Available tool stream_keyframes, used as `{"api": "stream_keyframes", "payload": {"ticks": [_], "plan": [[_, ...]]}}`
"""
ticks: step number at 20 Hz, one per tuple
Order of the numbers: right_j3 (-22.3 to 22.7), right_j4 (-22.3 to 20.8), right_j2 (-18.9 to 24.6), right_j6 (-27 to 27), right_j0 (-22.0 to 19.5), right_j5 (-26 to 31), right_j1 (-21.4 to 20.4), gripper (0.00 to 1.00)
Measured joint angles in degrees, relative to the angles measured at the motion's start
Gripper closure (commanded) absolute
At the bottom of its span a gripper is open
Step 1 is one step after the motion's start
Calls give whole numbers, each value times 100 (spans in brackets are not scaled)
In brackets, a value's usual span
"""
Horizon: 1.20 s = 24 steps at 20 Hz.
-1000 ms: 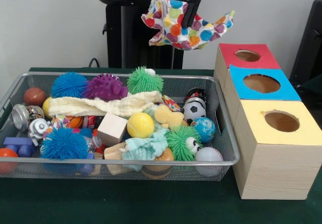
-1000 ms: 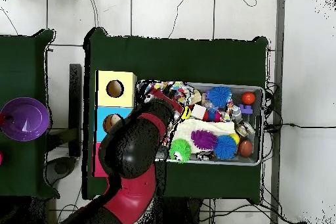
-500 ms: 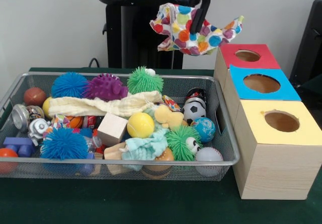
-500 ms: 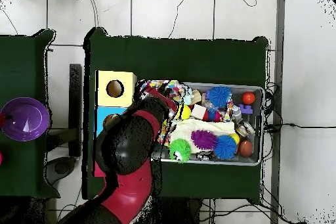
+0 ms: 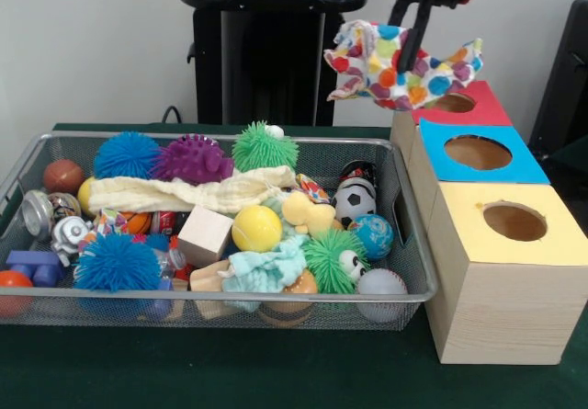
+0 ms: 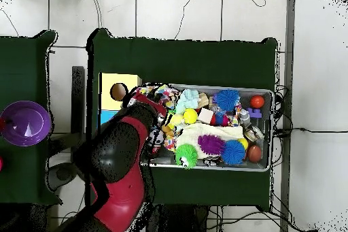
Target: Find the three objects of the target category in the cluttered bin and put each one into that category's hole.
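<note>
My gripper [image 5: 408, 52] is shut on a polka-dot cloth [image 5: 366, 60], which hangs in the air high above the bin's right end, near the yellow-topped box. In front of the red-topped box stand the blue-topped box [image 5: 478, 152] and the yellow-topped box [image 5: 514, 221], each with a round hole. A cream cloth [image 5: 184, 191] and a mint cloth [image 5: 266, 269] lie in the wire bin [image 5: 418, 289]. In the overhead view the arm [image 6: 122, 154] covers the red box and most of the blue one; the polka-dot cloth [image 6: 147, 95] shows by the yellow box [image 6: 109, 81].
The bin holds several spiky balls [image 5: 118, 262], a wooden cube [image 5: 204, 234], a yellow ball [image 5: 256, 228], a soccer ball [image 5: 354, 202] and other toys. A purple bowl [image 6: 26, 122] sits on a side table. The black pedestal [image 5: 257, 51] rises behind the bin.
The gripper has carried the polka-dot cloth to the right, above the bin's front right part, toward the yellow-topped box. The bin's contents have not moved.
</note>
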Motion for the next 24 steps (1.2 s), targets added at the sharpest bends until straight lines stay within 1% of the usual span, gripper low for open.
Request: {"api": "stream_keyframes", "payload": {"ticks": [7, 17, 21, 24], "plan": [[-1, -13, 1, 0, 304, 1, 105, 100], [-1, -75, 3, 0, 371, 0, 186, 100], [-2, -290, 20, 0, 318, 1, 190, 100], [-1, -547, 52, 0, 232, 1, 184, 100]]}}
